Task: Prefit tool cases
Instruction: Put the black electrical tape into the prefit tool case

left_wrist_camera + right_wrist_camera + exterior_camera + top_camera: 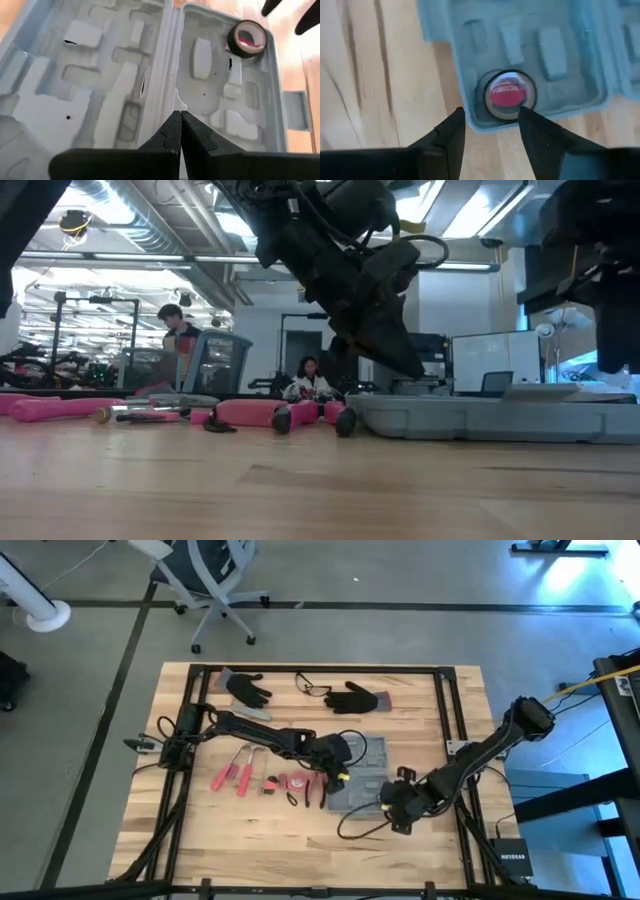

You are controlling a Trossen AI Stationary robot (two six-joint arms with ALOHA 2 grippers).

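I see the tool case (362,778) lying open on the bench (250,835), a roll of tape (507,95) sitting in a corner slot. My right gripper (490,125) hovers just beside that corner, fingers apart and empty. My left gripper (180,131) is over the case's hinge, fingers closed together.

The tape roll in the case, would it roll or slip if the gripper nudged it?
The tape roll lies flat in a round pocket near a corner of the open case, so it probably won't roll; the pocket's walls should check sliding. It looks rigid and light. The open right gripper could likely lift it by its rim.
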